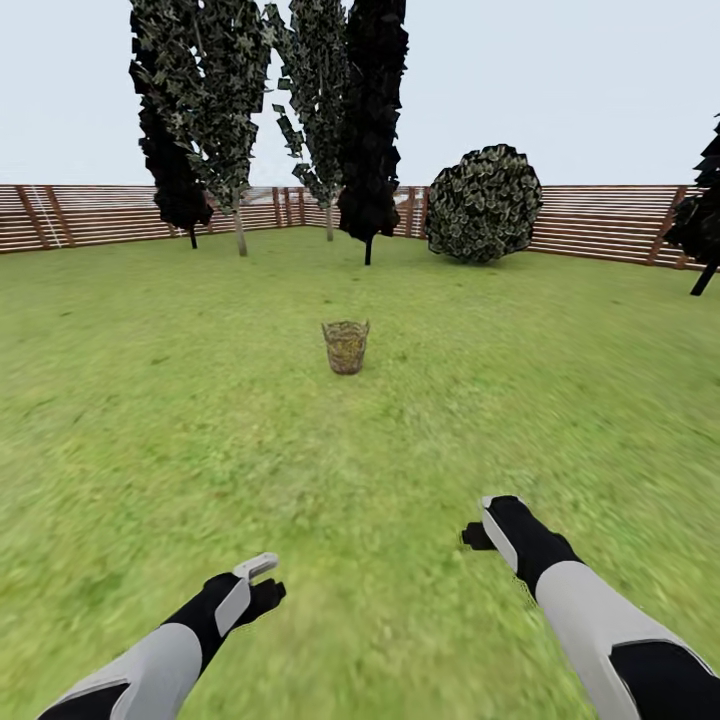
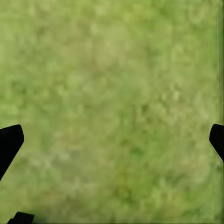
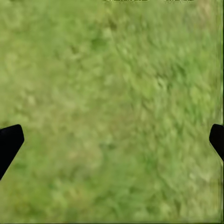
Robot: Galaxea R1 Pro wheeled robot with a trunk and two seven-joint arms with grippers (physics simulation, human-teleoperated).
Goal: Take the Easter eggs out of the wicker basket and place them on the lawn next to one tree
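The wicker basket (image 1: 346, 347) stands upright on the lawn (image 1: 150, 400), a few metres straight ahead of me. Its inside cannot be seen from here, so the Easter eggs are hidden. Several trees are in view. My left gripper (image 1: 262, 580) hovers low over the grass at the near left. In the left wrist view it (image 2: 112, 140) is open, with bare grass between the fingers. My right gripper (image 1: 487, 520) reaches forward at the near right. It is also open over grass (image 3: 112, 140). Both are far short of the basket.
Tall dark cypresses (image 1: 372, 120) and thin-trunked leafy ones (image 1: 225, 110) line the back of the garden. A round bush (image 1: 485, 205) sits at the back right. A brown slatted fence (image 1: 600, 225) closes the yard. Open grass lies between me and the basket.
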